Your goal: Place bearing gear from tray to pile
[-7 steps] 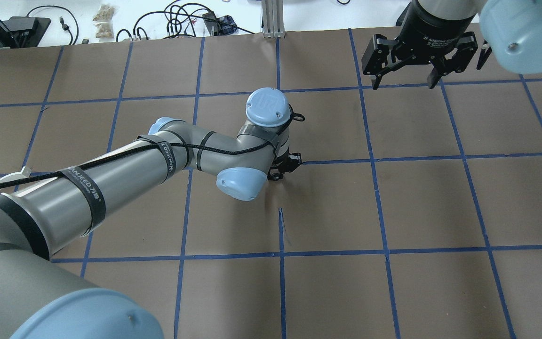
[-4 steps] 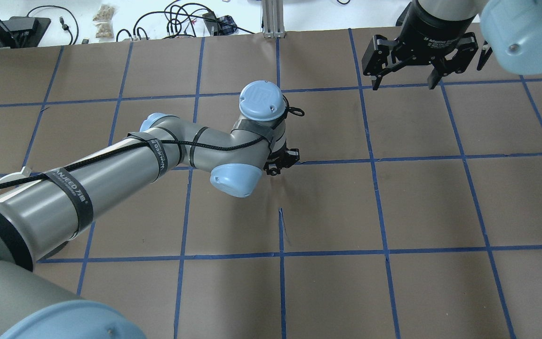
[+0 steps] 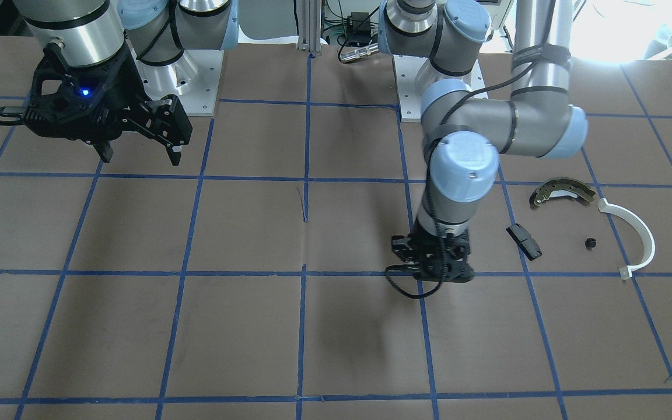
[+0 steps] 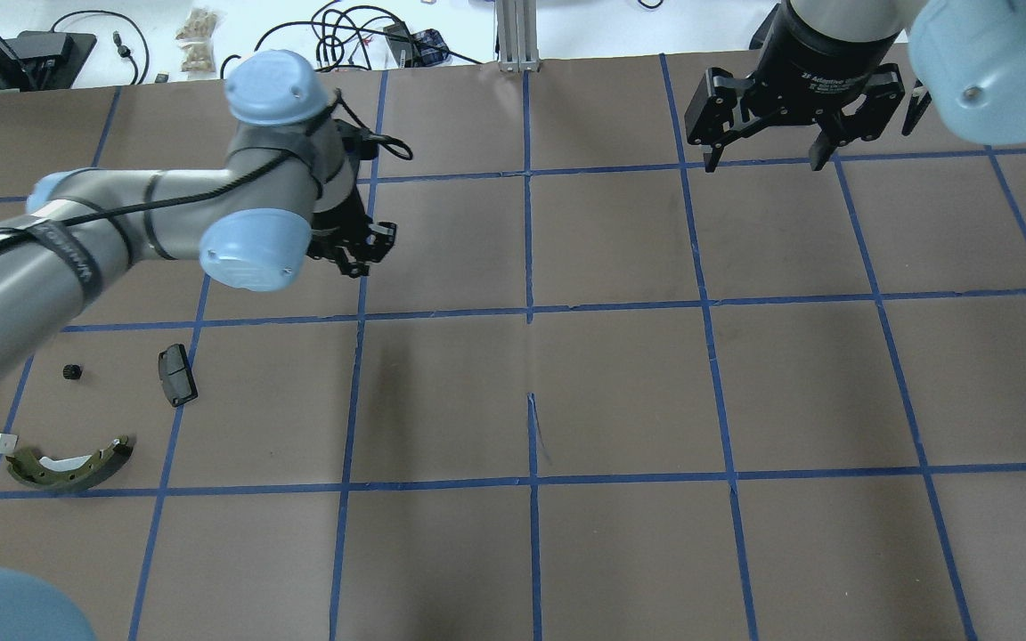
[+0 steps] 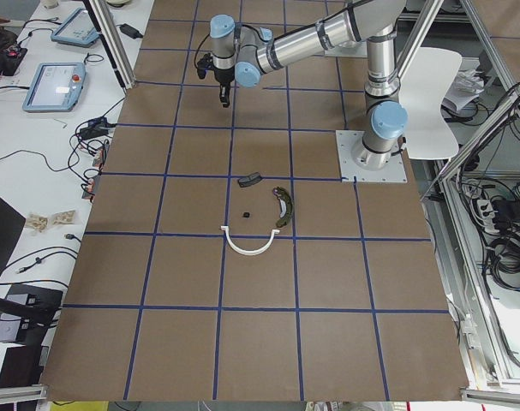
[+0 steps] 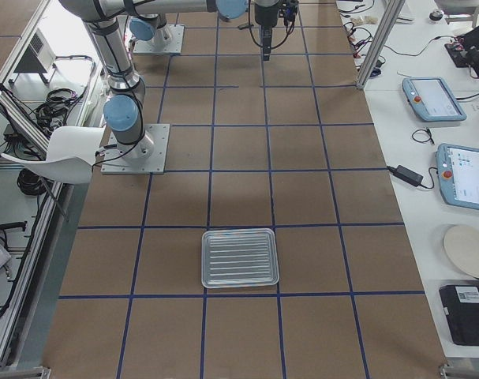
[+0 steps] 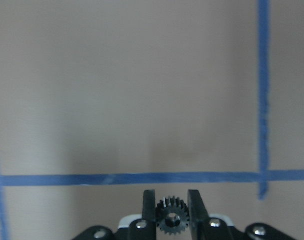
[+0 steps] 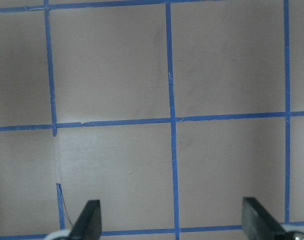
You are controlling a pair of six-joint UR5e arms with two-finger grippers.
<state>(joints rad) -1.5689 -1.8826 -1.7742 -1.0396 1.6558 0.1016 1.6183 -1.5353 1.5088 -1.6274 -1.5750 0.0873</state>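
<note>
1. The left gripper [image 7: 171,200] points down over the table [image 3: 254,326], its fingers [image 7: 148,210] clenched on the gear [image 7: 172,218].
2. The gear is small, dark and toothed. It sits upright between the two fingers with its bore facing the wrist camera, clear of the table.
3. Under this gripper runs a blue tape line [image 7: 126,178], close to where it crosses another.
4. The pile [image 5: 283,208] lies on the table on the robot's left: an olive shoe [image 3: 563,191], a white arc [image 3: 639,230], a black block [image 3: 524,241] and a tiny black knob [image 3: 590,242], all apart from one another.
5. The block is nearest the left gripper, near it but not touching.
6. The tray [image 6: 204,260] rests flat at the table's right end, well apart from the pile and the gear.
7. The right gripper [image 4: 767,147] hangs above the table's far right part, fingers spread wide and grasping nothing.
</note>
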